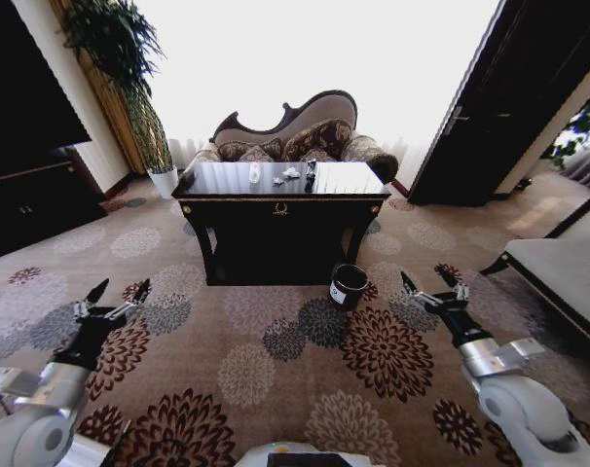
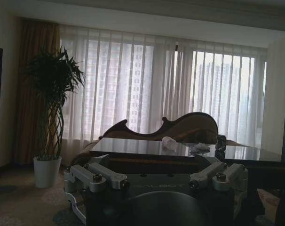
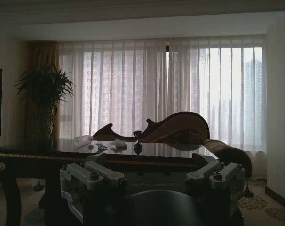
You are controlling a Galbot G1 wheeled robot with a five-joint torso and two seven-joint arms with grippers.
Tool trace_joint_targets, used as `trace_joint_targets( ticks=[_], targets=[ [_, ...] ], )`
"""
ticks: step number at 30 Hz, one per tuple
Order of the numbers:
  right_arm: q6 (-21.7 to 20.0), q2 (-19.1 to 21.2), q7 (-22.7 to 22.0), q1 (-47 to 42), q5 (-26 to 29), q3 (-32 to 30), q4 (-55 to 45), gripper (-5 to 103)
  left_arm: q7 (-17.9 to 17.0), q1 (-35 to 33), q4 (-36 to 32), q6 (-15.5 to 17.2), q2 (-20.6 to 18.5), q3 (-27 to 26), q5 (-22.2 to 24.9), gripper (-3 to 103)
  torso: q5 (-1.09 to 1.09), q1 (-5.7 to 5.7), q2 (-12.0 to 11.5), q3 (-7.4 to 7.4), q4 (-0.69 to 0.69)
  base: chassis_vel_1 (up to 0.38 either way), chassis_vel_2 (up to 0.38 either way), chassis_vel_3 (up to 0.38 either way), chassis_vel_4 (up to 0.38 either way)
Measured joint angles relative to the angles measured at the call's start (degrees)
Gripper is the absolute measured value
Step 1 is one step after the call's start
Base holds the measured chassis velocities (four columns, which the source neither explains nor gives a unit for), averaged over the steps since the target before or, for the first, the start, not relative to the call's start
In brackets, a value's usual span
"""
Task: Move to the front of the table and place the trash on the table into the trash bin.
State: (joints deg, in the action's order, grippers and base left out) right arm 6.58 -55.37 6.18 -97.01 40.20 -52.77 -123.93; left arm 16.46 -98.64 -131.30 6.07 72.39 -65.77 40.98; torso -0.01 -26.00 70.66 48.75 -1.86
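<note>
Looking down from the head camera, you have the left gripper point(image 1: 118, 291) high over the patterned carpet point(image 1: 276, 350) on your left, its fingers spread apart and holding nothing. Ahead, in the middle, stands the table point(image 1: 280, 208), dark and glossy, well apart from both arms. The trash point(image 1: 280, 175) lies on its top towards the far edge: a clear bottle point(image 1: 254, 173), white paper wads point(image 1: 291, 173) and a dark can point(image 1: 310, 171), in that order from left to right. The trash bin point(image 1: 348, 286) sits on the carpet just beside the table's front right leg. Further right, the right gripper point(image 1: 432, 283) hangs over the carpet, fingers likewise apart and empty.

From the left wrist camera you see what the head view shows from above: a tall plant point(image 2: 53, 89) in a white pot point(image 2: 46, 171) and sheer curtains point(image 2: 147, 89) behind the sofa back point(image 2: 180, 126), with the bottle, a wad and the can along the tabletop. The right wrist camera gives you the table's edge side-on, the litter dim against the window.
</note>
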Motion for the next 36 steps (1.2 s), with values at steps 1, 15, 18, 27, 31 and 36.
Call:
trace_joint_targets(
  ticks=[1,15,18,27,31,36],
  targets=[
    [0.0,0.0,0.0,0.0,0.0,0.0,0.0,100,0.0,0.0,0.0,0.0,0.0,0.0,0.0,100,0.00,0.00,0.0,0.00,0.00,0.000,0.000,0.000,0.000],
    [0.3,0.0,-0.4,0.0,1.1,-0.7,-0.5,100,0.4,0.0,-0.4,-0.4,0.6,-0.1,-0.2,100,0.00,0.01,0.0,0.00,0.00,-0.011,0.012,0.006,-0.010],
    [0.3,0.1,-0.4,0.1,1.5,-1.1,-0.5,100,0.7,-0.1,-0.5,-0.5,0.7,-0.1,-0.2,100,0.00,0.01,0.0,0.00,0.00,-0.106,0.090,0.083,-0.081],
    [0.4,0.0,-0.4,-0.1,1.6,-1.4,-0.3,100,0.9,0.1,-0.5,-0.5,0.6,0.0,-0.2,100,0.00,0.01,0.0,0.00,0.01,-0.217,0.211,0.209,-0.220],
    [0.4,0.0,-0.4,0.0,1.6,-1.4,-0.2,100,1.0,0.1,-0.4,-0.6,0.5,0.0,-0.2,100,0.00,-0.02,0.0,0.01,0.00,-0.299,0.297,0.287,-0.289],
    [0.1,0.0,-0.5,0.1,1.6,-1.4,-0.2,100,1.0,0.1,-0.3,-0.6,0.4,-0.2,-0.2,100,0.01,-0.07,0.0,0.03,0.01,-0.266,0.243,0.249,-0.264]
  ],
)
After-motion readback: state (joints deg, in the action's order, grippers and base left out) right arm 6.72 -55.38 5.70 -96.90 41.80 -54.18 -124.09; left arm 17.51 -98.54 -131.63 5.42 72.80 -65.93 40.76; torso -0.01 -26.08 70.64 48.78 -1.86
